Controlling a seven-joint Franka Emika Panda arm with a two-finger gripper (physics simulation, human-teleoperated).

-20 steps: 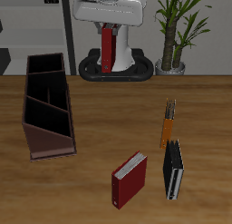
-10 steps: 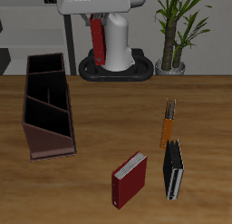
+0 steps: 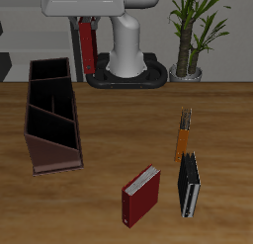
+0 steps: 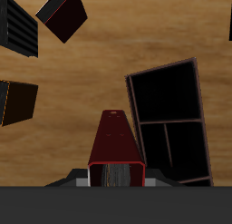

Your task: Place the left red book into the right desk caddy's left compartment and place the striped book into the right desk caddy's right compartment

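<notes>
Exterior view: the gripper (image 3: 87, 21) is gripping the left red book (image 3: 88, 48), which is hanging upright beneath it. The right desk caddy (image 3: 51, 117) is sitting below, on the table's left side. The striped book (image 3: 189, 186) is lying well apart.

Wrist view: the left red book (image 4: 116, 146) is projecting from the closed claw, with the right desk caddy (image 4: 172, 119) just beside its tip and its 4 sections showing.

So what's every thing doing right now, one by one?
Hand: shut on the dark red book, up in the air.
Dark red book: hanging upright from the hand, off the table.
Caddy: on the table, open on top, all sections empty.
Striped book: on the table, closed.
Orange book: on the table, closed.
Bright red book: on the table, closed.
</notes>
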